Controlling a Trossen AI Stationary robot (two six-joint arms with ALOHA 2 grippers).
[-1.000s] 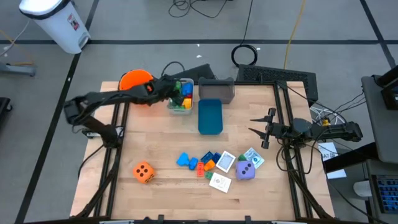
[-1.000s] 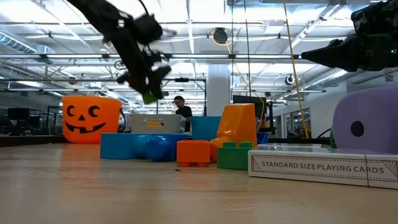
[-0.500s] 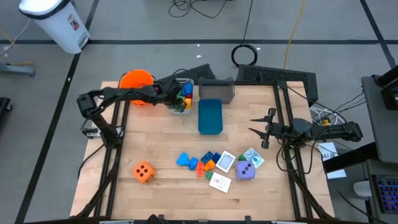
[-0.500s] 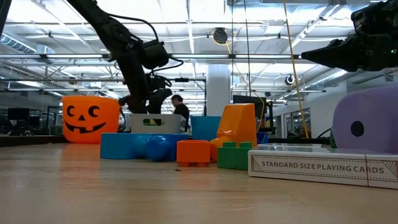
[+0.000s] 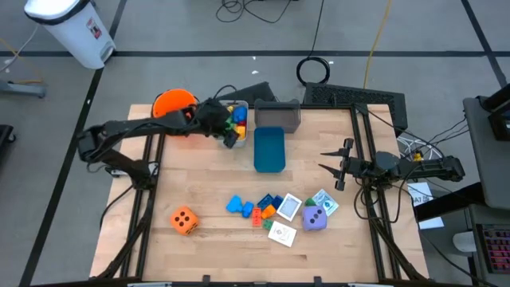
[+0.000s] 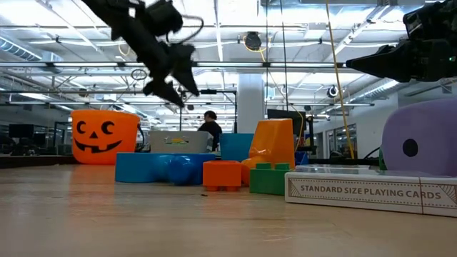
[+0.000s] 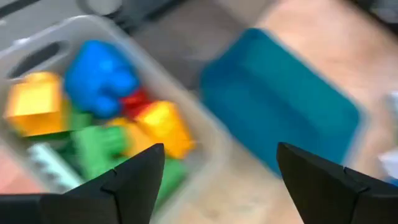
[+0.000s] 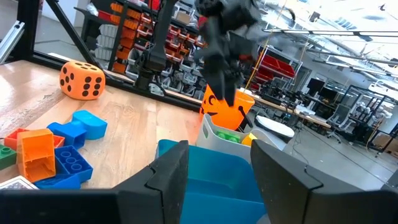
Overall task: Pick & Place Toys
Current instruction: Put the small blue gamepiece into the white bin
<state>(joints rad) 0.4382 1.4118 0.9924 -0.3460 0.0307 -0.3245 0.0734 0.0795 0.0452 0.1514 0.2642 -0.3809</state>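
Card box (image 6: 371,194) reads, apparently, "STANDARD SIZE PLAYING CARDS".

orange black-dotted die (image 5: 184,220), purple die (image 5: 315,219), blue bin (image 5: 268,150), orange pumpkin-face bucket (image 6: 103,135)

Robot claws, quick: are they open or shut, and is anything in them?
Left gripper: open, empty, above the clear plastic bin of coloured blocks.
Right gripper: open, empty, waiting at the table's right side.

grey floor (image 5: 175,48), white bin (image 5: 73,28), ceiling beams (image 6: 300,28)
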